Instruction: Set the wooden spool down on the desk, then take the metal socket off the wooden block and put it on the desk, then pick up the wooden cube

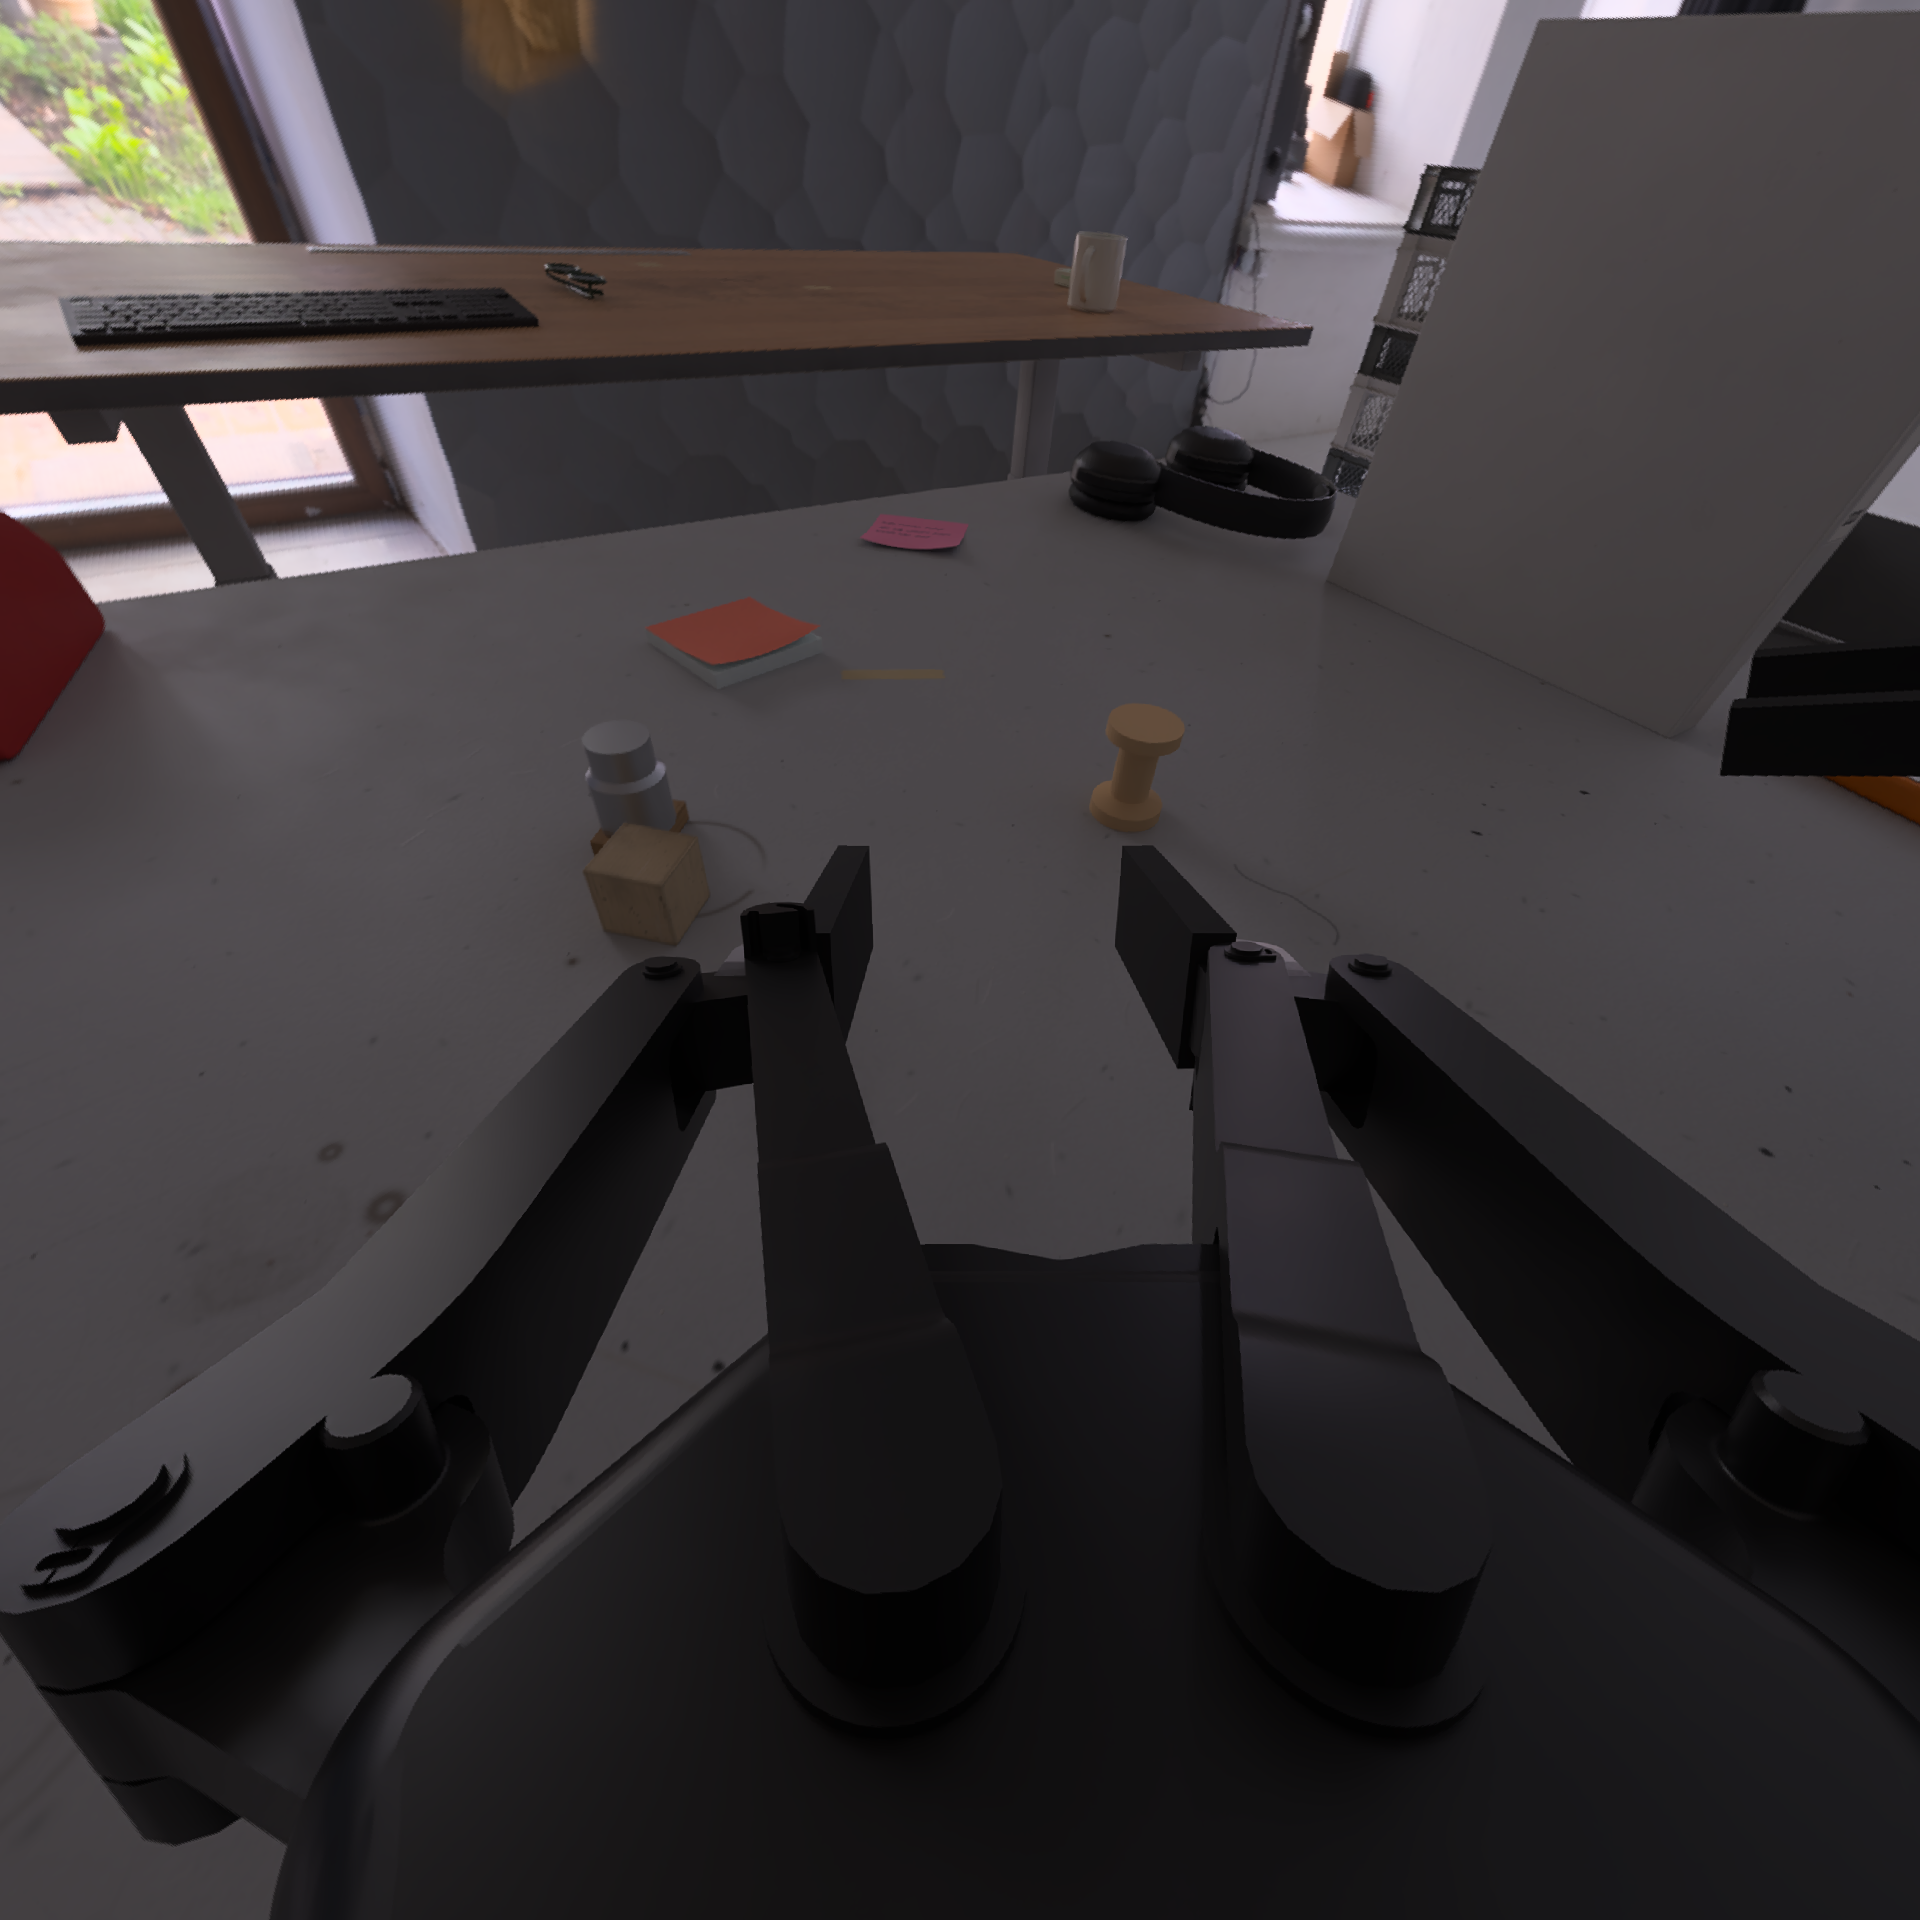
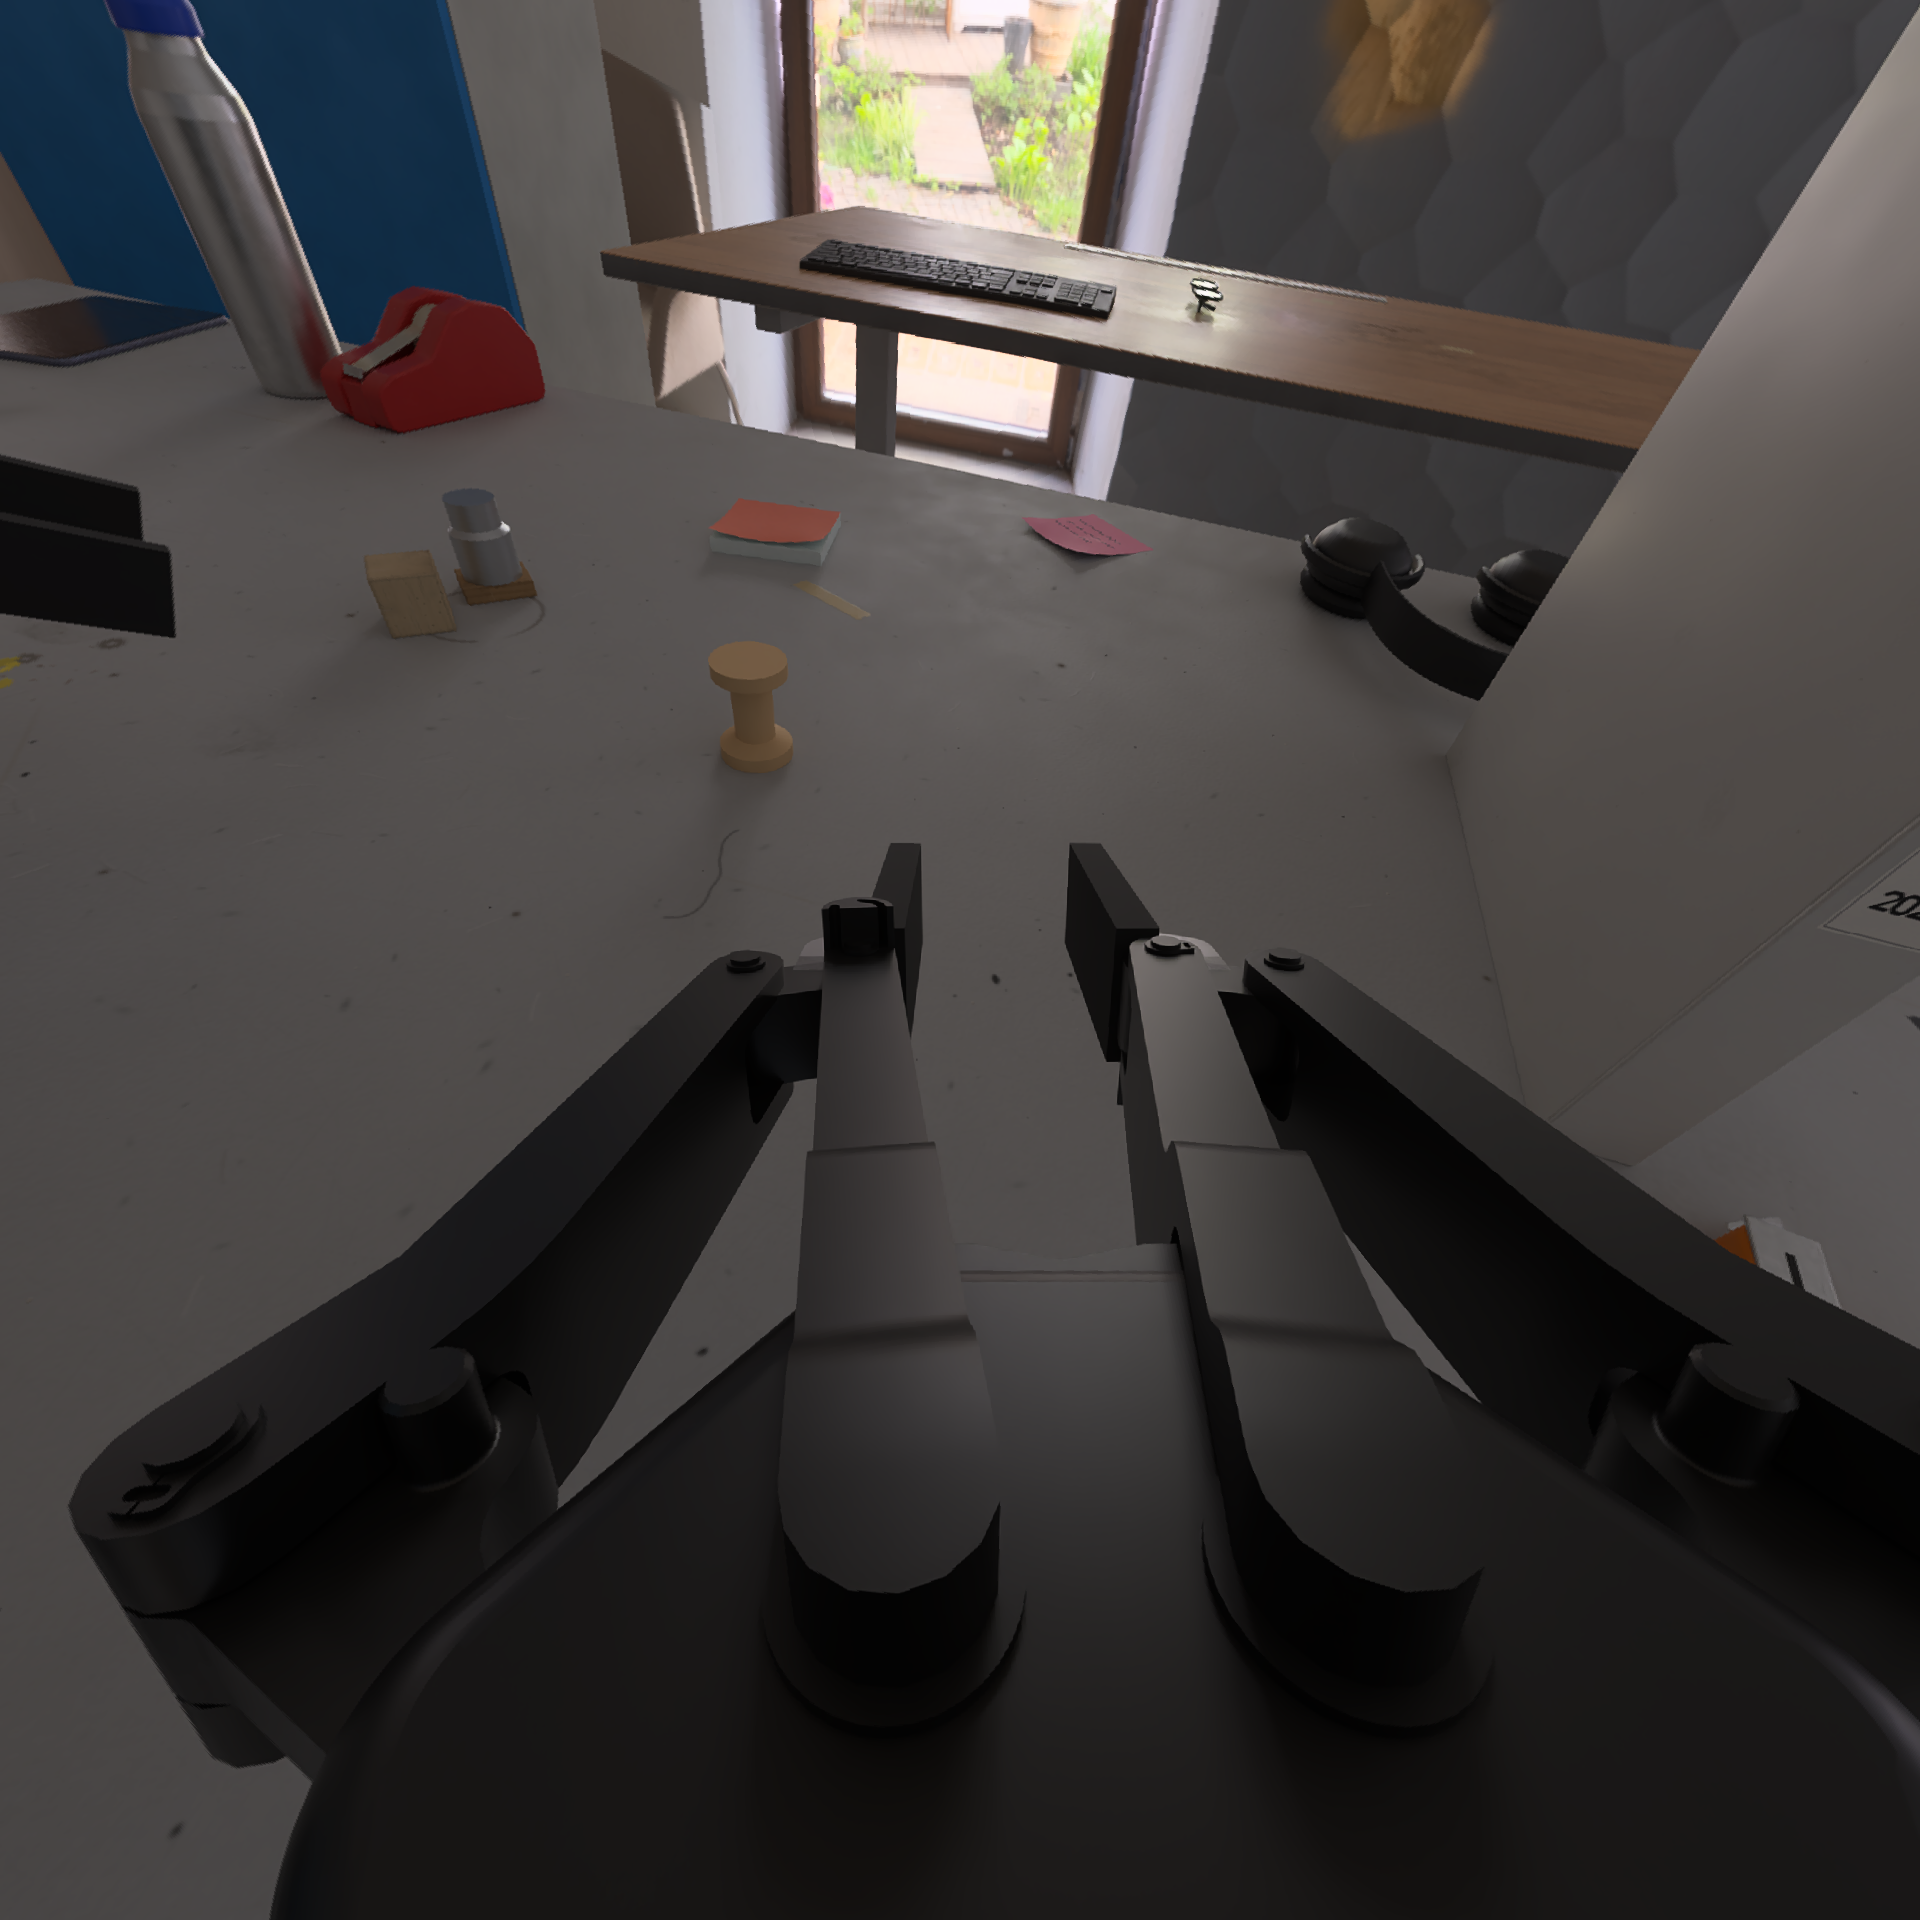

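Note:
The wooden spool [image 1: 1135, 767] stands upright on the grey desk [image 1: 312, 987], free of both grippers; it also shows in the right wrist view [image 2: 751, 707]. The metal socket [image 1: 627, 775] stands on a small flat wooden block [image 1: 681, 814], with the wooden cube [image 1: 646, 881] just in front of it. In the right wrist view the socket [image 2: 480, 538] sits on the block [image 2: 499, 587] with the cube [image 2: 409, 592] to its left. My left gripper [image 1: 992, 904] is open and empty, above the desk between cube and spool. My right gripper [image 2: 992, 894] is open and empty, short of the spool.
An orange-topped notepad [image 1: 736, 639], a pink note [image 1: 916, 533] and black headphones [image 1: 1205, 486] lie farther back. A white board [image 1: 1621, 395] stands at the right. A red tape dispenser [image 2: 431, 364] and a metal bottle [image 2: 223, 208] stand at the far left. A wooden desk with a keyboard [image 1: 301, 314] is behind.

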`<state>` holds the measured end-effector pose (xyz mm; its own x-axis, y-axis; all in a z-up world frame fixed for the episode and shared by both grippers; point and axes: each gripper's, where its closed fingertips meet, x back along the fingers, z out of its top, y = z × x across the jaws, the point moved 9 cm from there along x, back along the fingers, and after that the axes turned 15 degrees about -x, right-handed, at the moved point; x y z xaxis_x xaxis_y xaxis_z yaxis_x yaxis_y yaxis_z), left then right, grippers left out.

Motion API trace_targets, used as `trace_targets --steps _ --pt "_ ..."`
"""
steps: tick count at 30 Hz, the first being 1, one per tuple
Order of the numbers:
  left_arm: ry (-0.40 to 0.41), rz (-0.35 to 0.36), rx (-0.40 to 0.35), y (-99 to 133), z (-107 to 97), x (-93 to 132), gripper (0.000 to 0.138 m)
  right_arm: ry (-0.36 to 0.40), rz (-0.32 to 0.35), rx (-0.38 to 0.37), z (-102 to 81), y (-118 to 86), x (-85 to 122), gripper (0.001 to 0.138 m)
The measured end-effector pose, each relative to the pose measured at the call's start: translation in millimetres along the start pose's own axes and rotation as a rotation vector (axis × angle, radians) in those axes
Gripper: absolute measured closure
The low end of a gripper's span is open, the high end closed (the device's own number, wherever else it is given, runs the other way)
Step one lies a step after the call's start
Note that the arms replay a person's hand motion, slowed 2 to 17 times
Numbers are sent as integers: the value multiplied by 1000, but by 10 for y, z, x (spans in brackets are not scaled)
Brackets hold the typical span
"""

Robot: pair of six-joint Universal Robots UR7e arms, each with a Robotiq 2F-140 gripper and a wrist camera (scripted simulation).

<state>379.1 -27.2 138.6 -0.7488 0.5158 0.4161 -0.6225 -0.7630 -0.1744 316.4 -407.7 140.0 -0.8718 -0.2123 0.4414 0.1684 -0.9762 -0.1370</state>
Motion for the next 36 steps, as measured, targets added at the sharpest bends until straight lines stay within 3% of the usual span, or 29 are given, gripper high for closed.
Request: trace_targets --steps 16,36 --pt "-16 132 -1 -196 -208 202 75 0 -15 9 22 -66 0 101" --pt "-26 129 -2 -412 -192 268 76 -16 -28 16 14 -127 10 101"
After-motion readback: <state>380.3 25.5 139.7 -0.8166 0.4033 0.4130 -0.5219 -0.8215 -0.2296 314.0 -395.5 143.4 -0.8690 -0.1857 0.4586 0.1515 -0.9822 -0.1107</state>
